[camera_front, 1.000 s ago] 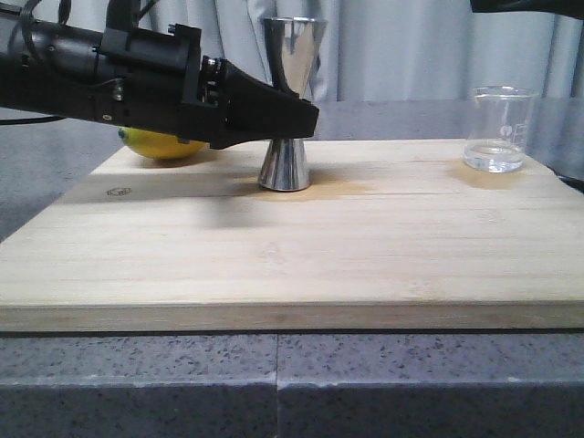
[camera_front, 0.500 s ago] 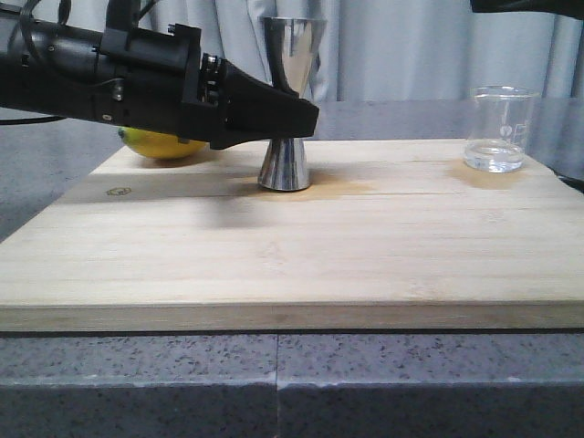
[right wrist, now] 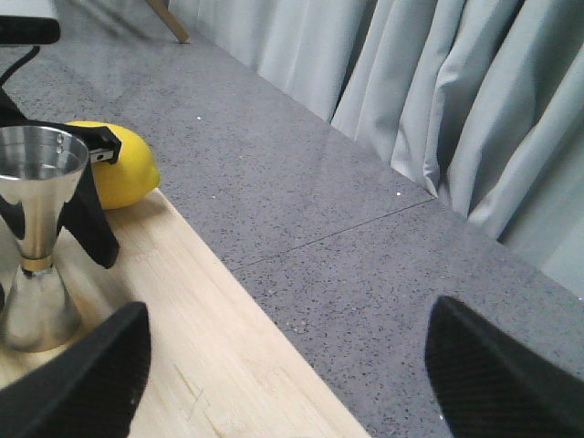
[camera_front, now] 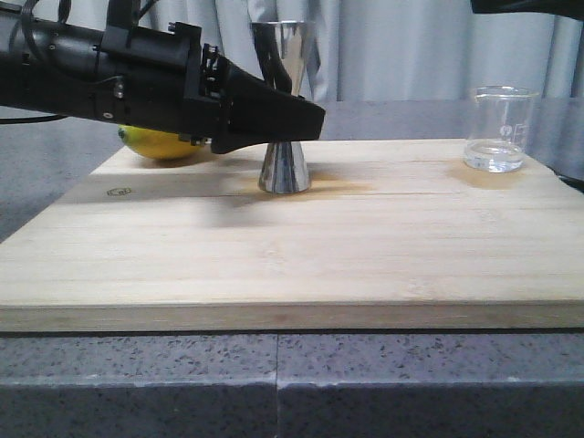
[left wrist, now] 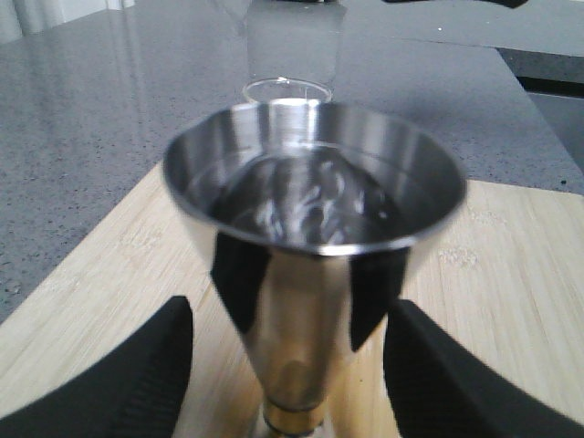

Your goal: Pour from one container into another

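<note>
The steel jigger (camera_front: 285,55) stands at the back middle of the wooden board (camera_front: 292,265), its top leaning slightly left. Rippling liquid fills its upper cup (left wrist: 310,182). My left gripper (camera_front: 315,117) reaches in from the left at the jigger's waist. In the left wrist view the left gripper (left wrist: 290,365) is open, one finger on each side of the stem with a gap on both sides. The glass beaker (camera_front: 498,132) stands at the back right corner with a little clear liquid; its rim (left wrist: 287,89) shows behind the jigger. My right gripper (right wrist: 287,365) hangs wide open and empty over the board's edge.
A yellow lemon (camera_front: 160,144) lies at the board's back left, behind the left arm, and also shows in the right wrist view (right wrist: 119,164). Grey speckled counter (camera_front: 292,383) surrounds the board. Curtains hang behind. A part of the right arm (camera_front: 529,5) crosses the top right.
The left gripper has opened wider around the jigger's waist. The jigger's top has shifted left while its base stayed put. The beaker has not moved.
</note>
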`<state>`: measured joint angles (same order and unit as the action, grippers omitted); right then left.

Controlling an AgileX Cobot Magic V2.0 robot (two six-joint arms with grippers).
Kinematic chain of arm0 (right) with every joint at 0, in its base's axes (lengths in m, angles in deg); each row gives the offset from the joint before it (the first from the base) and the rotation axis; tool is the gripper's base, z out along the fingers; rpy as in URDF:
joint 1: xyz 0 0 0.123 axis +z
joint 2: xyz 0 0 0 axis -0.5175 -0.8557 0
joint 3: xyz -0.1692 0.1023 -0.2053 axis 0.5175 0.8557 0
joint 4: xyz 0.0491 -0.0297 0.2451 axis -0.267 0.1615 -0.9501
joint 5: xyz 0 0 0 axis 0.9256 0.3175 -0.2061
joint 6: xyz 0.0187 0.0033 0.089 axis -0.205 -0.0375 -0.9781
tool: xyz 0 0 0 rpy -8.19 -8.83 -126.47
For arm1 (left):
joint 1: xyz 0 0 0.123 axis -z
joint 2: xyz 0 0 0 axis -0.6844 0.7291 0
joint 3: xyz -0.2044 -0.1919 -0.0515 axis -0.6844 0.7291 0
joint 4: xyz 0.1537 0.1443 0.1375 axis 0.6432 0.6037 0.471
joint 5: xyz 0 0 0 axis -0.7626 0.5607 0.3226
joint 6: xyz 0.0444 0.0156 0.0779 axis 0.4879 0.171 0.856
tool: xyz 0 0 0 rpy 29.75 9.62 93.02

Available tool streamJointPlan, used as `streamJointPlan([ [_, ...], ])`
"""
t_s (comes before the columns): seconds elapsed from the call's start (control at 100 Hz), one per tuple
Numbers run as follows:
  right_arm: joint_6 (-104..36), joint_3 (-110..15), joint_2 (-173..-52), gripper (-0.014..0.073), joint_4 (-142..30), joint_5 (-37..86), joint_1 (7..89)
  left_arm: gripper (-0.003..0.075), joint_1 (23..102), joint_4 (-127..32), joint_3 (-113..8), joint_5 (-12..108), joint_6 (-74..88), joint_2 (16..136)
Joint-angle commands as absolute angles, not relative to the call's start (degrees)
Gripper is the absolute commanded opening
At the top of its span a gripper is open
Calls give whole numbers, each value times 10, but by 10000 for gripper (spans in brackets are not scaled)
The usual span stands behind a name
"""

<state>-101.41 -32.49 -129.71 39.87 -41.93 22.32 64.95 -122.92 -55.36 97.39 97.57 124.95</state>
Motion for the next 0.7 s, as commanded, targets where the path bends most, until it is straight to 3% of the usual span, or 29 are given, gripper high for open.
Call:
streamJointPlan([
  [0.0, -1009, -337, -1279, 554, 370, -434, 222, 435, 652, -1251, -567, 979, 946, 1216],
  [0.39, -1049, -339, -1279, 554, 370, -413, 222, 435, 652, -1156, -567, 910, 855, 1149],
  [0.69, -1254, -372, -1279, 553, 400, -339, 222, 435, 652, -1082, -570, 888, 759, 1109],
])
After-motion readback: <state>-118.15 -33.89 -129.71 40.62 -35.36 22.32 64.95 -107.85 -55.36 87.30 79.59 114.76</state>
